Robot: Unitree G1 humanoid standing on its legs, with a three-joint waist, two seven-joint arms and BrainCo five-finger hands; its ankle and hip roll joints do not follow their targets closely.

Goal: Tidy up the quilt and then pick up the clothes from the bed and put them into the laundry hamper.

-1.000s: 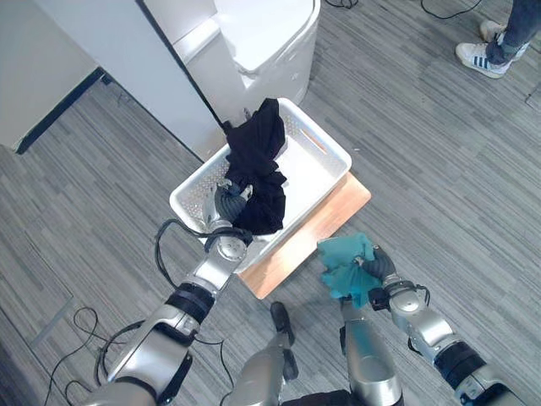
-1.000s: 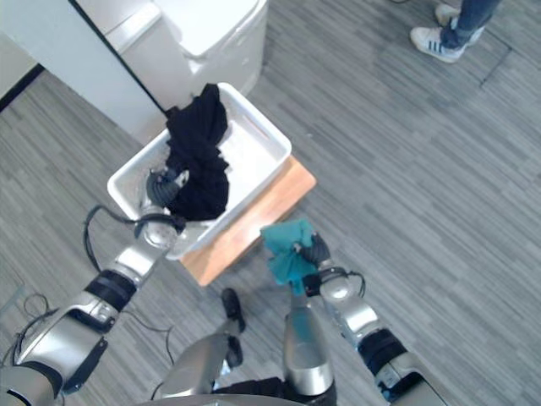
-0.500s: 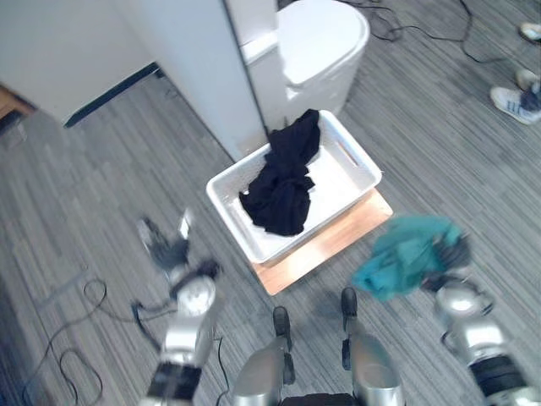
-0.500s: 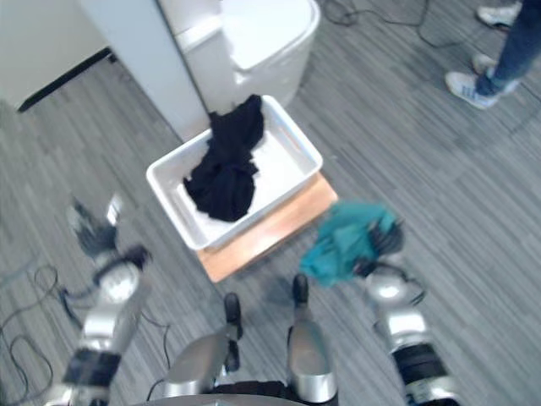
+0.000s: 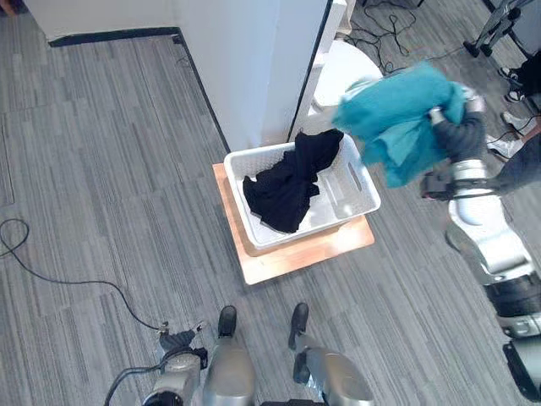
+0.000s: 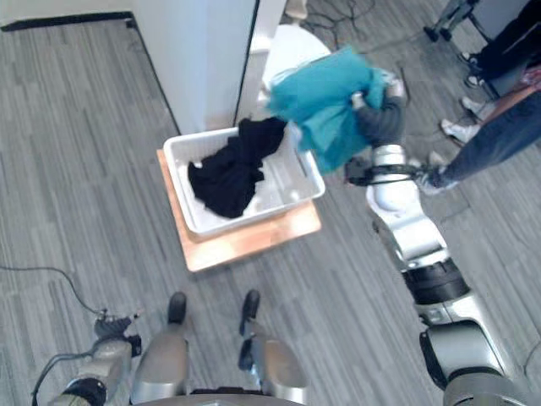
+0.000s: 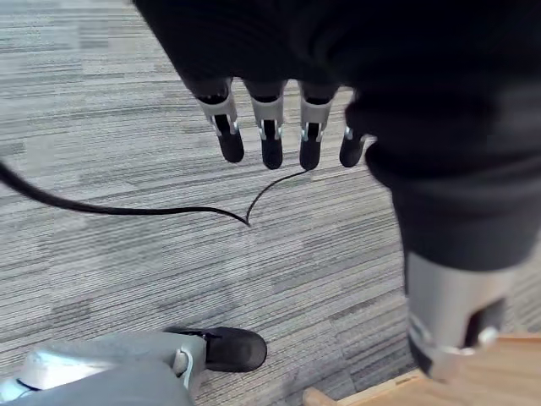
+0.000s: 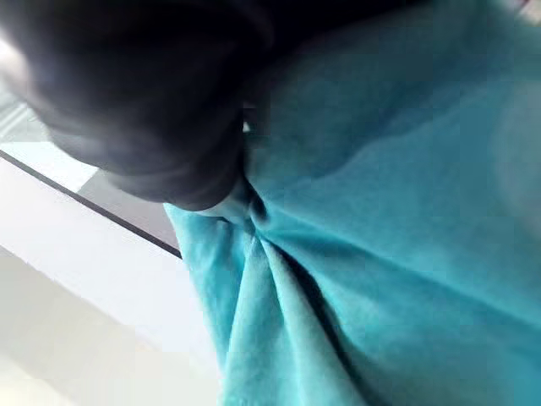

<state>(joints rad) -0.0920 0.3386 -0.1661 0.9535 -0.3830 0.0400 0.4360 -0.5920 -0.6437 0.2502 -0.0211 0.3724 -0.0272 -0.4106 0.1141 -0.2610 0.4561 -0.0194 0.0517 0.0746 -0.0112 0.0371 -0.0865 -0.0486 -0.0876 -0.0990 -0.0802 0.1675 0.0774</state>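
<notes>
A white slotted laundry hamper (image 5: 359,190) stands on a wooden board (image 5: 296,252) on the floor. A black garment (image 5: 287,182) lies heaped in it, one end draped over the far rim. My right hand (image 5: 459,135) is raised high by the hamper's right end, shut on a bunched teal garment (image 5: 393,114) that hangs above that end. In the right wrist view the teal garment (image 8: 380,254) lies close against the hand's dark cover. My left hand (image 6: 114,326) hangs low at my side, far from the hamper; its fingers (image 7: 270,127) are straight over the bare floor and hold nothing.
A white wall panel (image 5: 254,59) rises right behind the hamper, with a white rounded bin (image 5: 342,72) beside it. A person's legs in jeans (image 6: 494,135) and shoes (image 6: 461,131) are at the right, near my right arm. Grey striped carpet lies to the left.
The camera has shifted. My right hand lifted the teal garment from low beside the board to above the hamper's right end. My left hand left the black garment in the hamper and dropped down.
</notes>
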